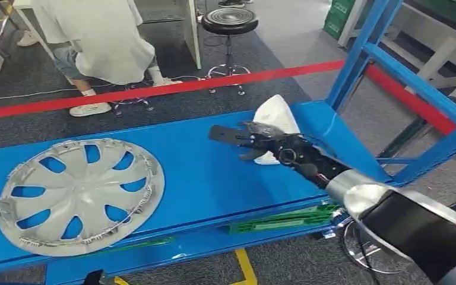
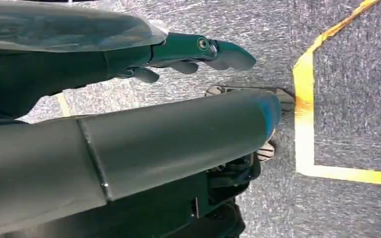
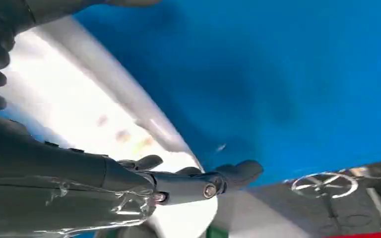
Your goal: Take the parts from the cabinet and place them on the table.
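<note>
Two parts on the blue table [image 1: 214, 178]: silver hubcap [image 1: 78, 193] lies flat at its left end, white part [image 1: 278, 116] near the rt end. My rt hand [image 1: 255, 141] is open over the white part. L hand [image 2: 188, 57] hangs over floor, fingers apart, holding nothing.

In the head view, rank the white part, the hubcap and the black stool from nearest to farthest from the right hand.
1. White part: directly under the right hand, at the right end of the blue table.
2. Black stool: on the floor beyond the table, past the red tape.
3. Hubcap: flat at the table's left end.
</note>
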Motion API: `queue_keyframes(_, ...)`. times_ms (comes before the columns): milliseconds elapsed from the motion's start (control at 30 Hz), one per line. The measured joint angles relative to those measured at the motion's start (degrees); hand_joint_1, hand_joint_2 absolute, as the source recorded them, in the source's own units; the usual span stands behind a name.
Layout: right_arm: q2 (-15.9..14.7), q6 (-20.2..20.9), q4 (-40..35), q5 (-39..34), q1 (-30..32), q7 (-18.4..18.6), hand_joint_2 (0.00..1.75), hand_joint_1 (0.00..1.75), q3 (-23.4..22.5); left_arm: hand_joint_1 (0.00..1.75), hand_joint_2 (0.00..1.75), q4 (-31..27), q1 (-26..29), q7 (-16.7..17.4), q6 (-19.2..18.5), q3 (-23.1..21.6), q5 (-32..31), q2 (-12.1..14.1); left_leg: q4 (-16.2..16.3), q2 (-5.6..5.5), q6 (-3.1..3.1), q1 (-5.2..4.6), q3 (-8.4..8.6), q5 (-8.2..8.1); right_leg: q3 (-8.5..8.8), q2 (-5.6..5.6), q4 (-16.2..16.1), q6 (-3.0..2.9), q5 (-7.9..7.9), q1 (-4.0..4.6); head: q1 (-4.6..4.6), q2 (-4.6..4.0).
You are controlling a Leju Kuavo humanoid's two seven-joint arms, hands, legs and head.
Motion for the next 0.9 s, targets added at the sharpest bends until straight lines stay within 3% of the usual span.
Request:
queue_keyframes(200, -3.3, 8.7, -0.1, 4.0, -4.5, 0.5, 1.75, 0.0, 5.6, 0.0, 0.0, 0.0, 0.6, -0.3, 0.5, 0.0, -0.1, 0.1, 0.0, 0.0, 0.0, 0.0, 0.01, 0.0, -0.01, 0.06, 0.0, 0.03, 0.01, 0.01, -0.02, 0.0)
queue_keyframes(333, -5.4, 11.8, -1.3, 2.7, -5.6, 1.5, 1.75, 0.0, 10.0, 0.0, 0.0, 0.0, 1.1, -0.3, 0.5, 0.0, -0.4, 0.1, 0.0, 0.0, 0.0, 0.0, 0.01, 0.0, -0.02, 0.05, 0.0, 0.03, 0.01, 0.02, -0.04, 0.0)
queue_keyframes(633, -7.9, 11.8, -3.8, -0.8, -6.1, 1.5, 1.75, 0.0, 15.9, 0.0, 0.0, 0.0, 1.4, -0.5, 0.4, 0.1, -0.4, 0.1, 0.0, 0.0, 0.0, 0.01, 0.01, 0.0, 0.0, 0.04, 0.0, 0.03, 0.01, 0.02, -0.04, 0.0)
queue_keyframes(900, -8.3, 11.4, -5.3, -2.5, -6.4, 1.5, 1.75, 0.0, 18.8, 0.0, 0.0, 0.0, 1.5, -0.7, 0.4, 0.3, -0.4, 0.2, 0.0, 0.0, 0.0, 0.01, 0.01, 0.0, 0.01, 0.03, 0.0, 0.03, 0.01, 0.02, -0.02, 0.0)
